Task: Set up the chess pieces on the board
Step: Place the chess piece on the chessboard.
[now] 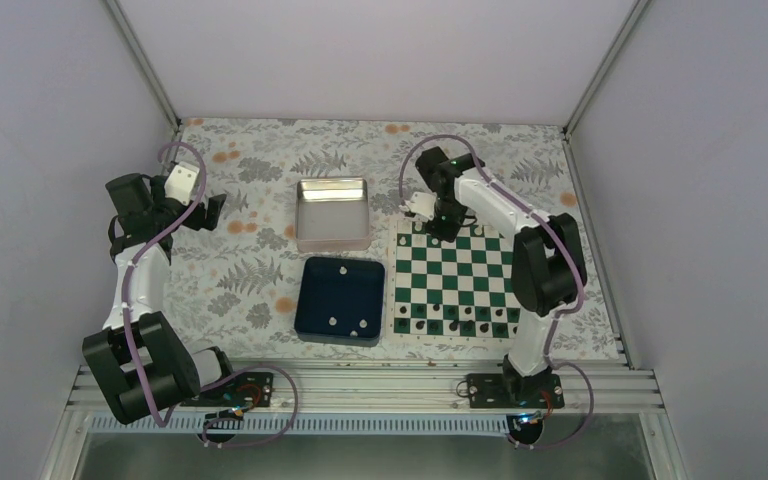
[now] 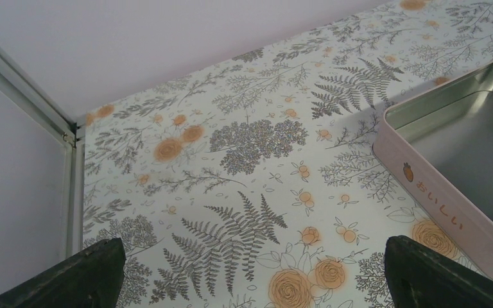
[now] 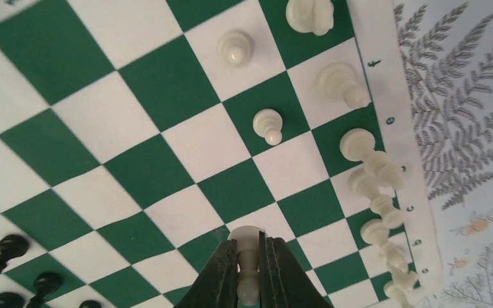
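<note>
My right gripper is shut on a white pawn, held by its stem just above the board near its far edge. Two more white pawns stand on squares ahead. Several white chess pieces line the lettered edge row. Black pieces show at the lower left. In the top view the right gripper is over the far left corner of the board. My left gripper hangs open over the floral tablecloth with nothing between its fingers.
A shiny metal tin sits at mid-table, its pink wall to the right of my left gripper. A dark blue tray with four small white pieces lies left of the board. Black pieces fill the board's near rows.
</note>
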You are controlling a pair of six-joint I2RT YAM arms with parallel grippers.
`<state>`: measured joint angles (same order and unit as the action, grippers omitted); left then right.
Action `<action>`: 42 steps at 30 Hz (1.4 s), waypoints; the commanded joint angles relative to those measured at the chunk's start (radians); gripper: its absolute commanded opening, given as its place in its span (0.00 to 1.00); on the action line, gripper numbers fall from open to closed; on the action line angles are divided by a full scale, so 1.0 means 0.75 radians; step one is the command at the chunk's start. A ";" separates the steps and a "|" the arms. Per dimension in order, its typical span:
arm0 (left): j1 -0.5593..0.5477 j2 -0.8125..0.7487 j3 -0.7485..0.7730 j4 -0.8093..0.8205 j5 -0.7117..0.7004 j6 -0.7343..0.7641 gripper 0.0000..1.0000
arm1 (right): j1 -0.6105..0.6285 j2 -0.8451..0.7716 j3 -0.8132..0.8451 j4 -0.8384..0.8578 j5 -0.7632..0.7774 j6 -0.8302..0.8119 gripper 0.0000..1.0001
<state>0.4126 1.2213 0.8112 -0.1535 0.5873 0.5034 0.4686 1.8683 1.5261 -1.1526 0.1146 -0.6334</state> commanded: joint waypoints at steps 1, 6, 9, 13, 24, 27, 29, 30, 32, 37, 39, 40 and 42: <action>0.010 -0.015 0.006 0.006 0.036 -0.011 1.00 | -0.059 0.069 -0.041 0.096 -0.033 -0.052 0.07; 0.010 -0.015 0.006 0.004 0.035 -0.011 1.00 | -0.123 0.158 -0.060 0.162 -0.049 -0.081 0.07; 0.010 -0.015 0.007 0.003 0.034 -0.009 1.00 | -0.145 0.208 -0.059 0.182 -0.029 -0.080 0.08; 0.010 -0.009 0.006 0.006 0.031 -0.010 1.00 | -0.167 0.244 -0.056 0.204 -0.018 -0.087 0.08; 0.010 0.001 0.004 0.008 0.033 -0.005 1.00 | -0.177 0.279 -0.027 0.200 -0.031 -0.092 0.09; 0.010 0.006 0.004 0.008 0.033 -0.004 1.00 | -0.177 0.284 -0.022 0.200 -0.037 -0.094 0.09; 0.010 0.005 0.005 0.008 0.033 -0.002 1.00 | -0.177 0.281 -0.018 0.195 -0.041 -0.092 0.11; 0.010 0.006 0.003 0.008 0.033 -0.002 1.00 | -0.178 0.278 -0.015 0.189 -0.045 -0.092 0.13; 0.010 0.006 0.004 0.008 0.034 -0.002 1.00 | -0.177 0.261 -0.009 0.173 -0.056 -0.091 0.16; 0.010 0.004 0.006 0.005 0.033 -0.002 1.00 | -0.177 0.188 0.027 0.103 -0.059 -0.080 0.23; 0.010 0.000 0.006 0.002 0.038 -0.003 1.00 | -0.176 0.151 0.042 0.077 -0.057 -0.074 0.24; 0.010 -0.001 0.005 0.003 0.037 -0.002 1.00 | -0.175 0.131 0.054 0.056 -0.067 -0.074 0.24; 0.010 -0.002 0.006 0.002 0.039 -0.002 1.00 | -0.168 0.097 0.079 0.013 -0.102 -0.080 0.24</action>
<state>0.4126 1.2221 0.8112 -0.1539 0.5877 0.5037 0.3450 2.0312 1.5276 -1.0698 0.0830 -0.6891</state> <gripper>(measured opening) 0.999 0.240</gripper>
